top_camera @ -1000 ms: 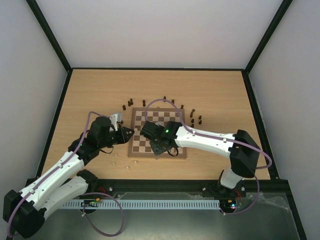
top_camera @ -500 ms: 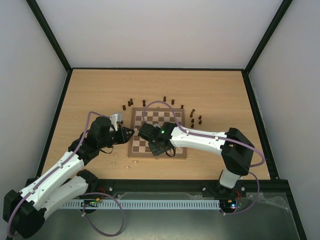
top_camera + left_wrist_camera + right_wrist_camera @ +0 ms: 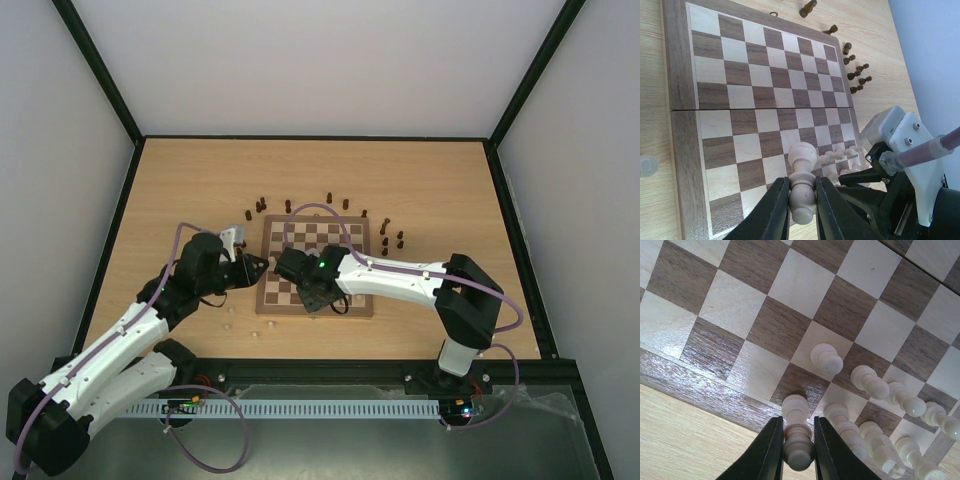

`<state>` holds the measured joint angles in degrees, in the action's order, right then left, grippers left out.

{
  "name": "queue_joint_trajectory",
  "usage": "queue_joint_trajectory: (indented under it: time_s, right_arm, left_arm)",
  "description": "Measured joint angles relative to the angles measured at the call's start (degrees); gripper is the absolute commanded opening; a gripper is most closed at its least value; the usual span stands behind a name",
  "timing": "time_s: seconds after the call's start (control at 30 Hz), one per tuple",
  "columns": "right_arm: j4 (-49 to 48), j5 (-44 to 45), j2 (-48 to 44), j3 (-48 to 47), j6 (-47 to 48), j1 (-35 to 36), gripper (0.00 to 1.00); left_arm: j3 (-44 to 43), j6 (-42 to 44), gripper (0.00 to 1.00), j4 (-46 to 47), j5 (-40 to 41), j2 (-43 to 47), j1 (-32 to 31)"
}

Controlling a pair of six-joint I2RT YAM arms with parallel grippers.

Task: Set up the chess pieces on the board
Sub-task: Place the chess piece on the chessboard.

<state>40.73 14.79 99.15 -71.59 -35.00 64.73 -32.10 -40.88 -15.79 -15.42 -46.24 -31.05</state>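
The board lies in the middle of the table. My left gripper hovers at its left edge, shut on a cream chess piece held sideways about halfway along that edge. My right gripper hangs over the near edge, shut on another cream piece whose base points at a dark square of the outermost row; whether it touches I cannot tell. Several cream pieces stand in two rows beside it. The far half of the board holds no pieces.
Dark pieces are scattered on the table along the board's far edge and off its right corner, also seen in the left wrist view. A few cream pieces lie on the tabletop near the front left.
My right gripper has slid left along the board's near edge with its cream piece. The left arm has stayed where it was.
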Motion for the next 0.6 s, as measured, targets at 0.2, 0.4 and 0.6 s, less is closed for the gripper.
queue_joint_trajectory:
  time_s: [0.2, 0.4, 0.6]
  right_arm:
    - [-0.42, 0.11, 0.00, 0.00, 0.11, -0.28, 0.18]
    - [-0.98, 0.09, 0.00, -0.02, 0.37, -0.79, 0.18]
    - [-1.49, 0.07, 0.07, 0.00, 0.74, -1.09, 0.21]
  left_arm:
    - [0.00, 0.00, 0.17, 0.00, 0.00, -0.07, 0.00]
    - [0.00, 0.00, 0.17, 0.02, -0.02, -0.24, 0.00]
    - [0.00, 0.00, 0.17, 0.02, -0.02, -0.26, 0.00]
